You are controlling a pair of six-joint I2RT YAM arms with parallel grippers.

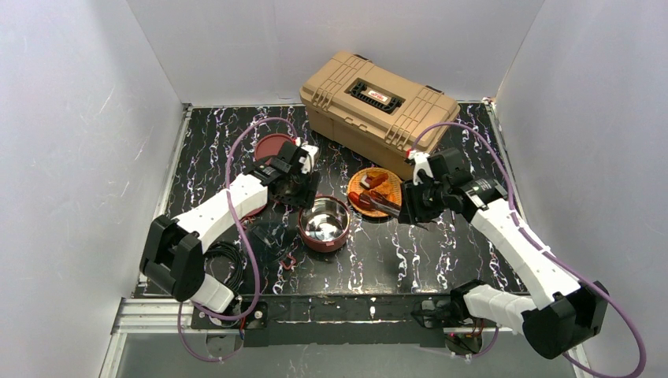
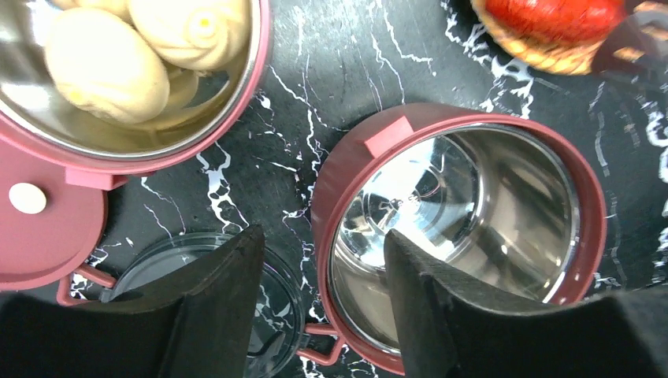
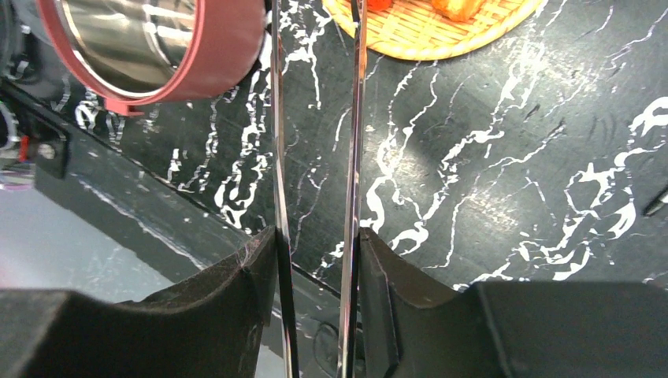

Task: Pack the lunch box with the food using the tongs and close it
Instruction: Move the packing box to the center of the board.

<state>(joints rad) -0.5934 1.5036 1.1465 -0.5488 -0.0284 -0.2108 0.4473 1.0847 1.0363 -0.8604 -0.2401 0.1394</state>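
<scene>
Worktop: black, white-veined marble-look worktop (image 1: 441,252) carrying everything, with a big tan plastic toolbox (image 1: 378,110) sitting at its far edge.
Left gripper (image 2: 321,244): hovering over the far left wall of the empty bowl, jaws standing apart. One finger is hanging outside the wall and the other above the steel inside, gripping nothing.
Empty bowl: round maroon steel-lined lunch box bowl (image 2: 339,173), sitting upright mid-worktop with nothing lying in it.
Bun bowl: second maroon steel-lined bowl (image 2: 258,75), sitting just beside the empty one and holding pale round buns (image 2: 106,75).
Lid: flat maroon lid with a pale centre dot (image 2: 47,236), lying against the bun bowl's near side.
Right gripper (image 3: 315,240): jaws pressing in on both arms of the long thin dark metal tongs (image 3: 356,118) — clamped on them.
Tongs: reaching out towards the plate.
Plate: flat orange woven plate (image 3: 425,35), lying right of the empty bowl — carrying red and orange food chunks (image 2: 551,16).
</scene>
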